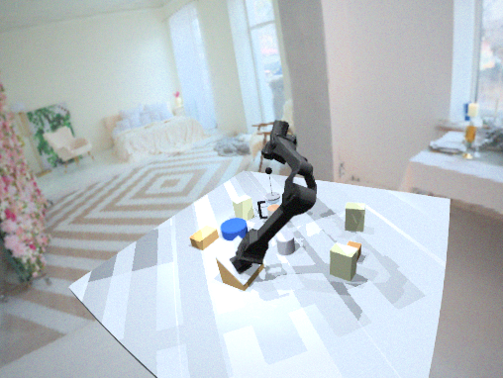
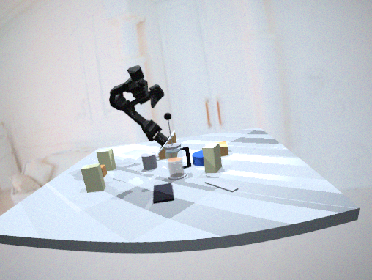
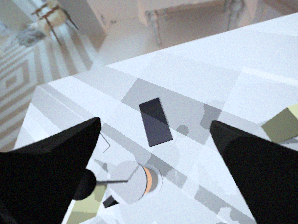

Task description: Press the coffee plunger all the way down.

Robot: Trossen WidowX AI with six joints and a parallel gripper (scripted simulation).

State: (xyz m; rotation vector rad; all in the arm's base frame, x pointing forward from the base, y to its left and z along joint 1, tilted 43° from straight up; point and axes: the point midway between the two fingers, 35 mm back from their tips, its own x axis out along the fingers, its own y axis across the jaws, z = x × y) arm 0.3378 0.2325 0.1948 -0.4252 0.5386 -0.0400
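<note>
Exterior view: the gripper was held wide apart and empty, above and just beside the raised plunger knob of the coffee press, which stood mid-table. An off-centre descent could have pushed the thin rod sideways, so the press might have been tipped or slid.
</note>
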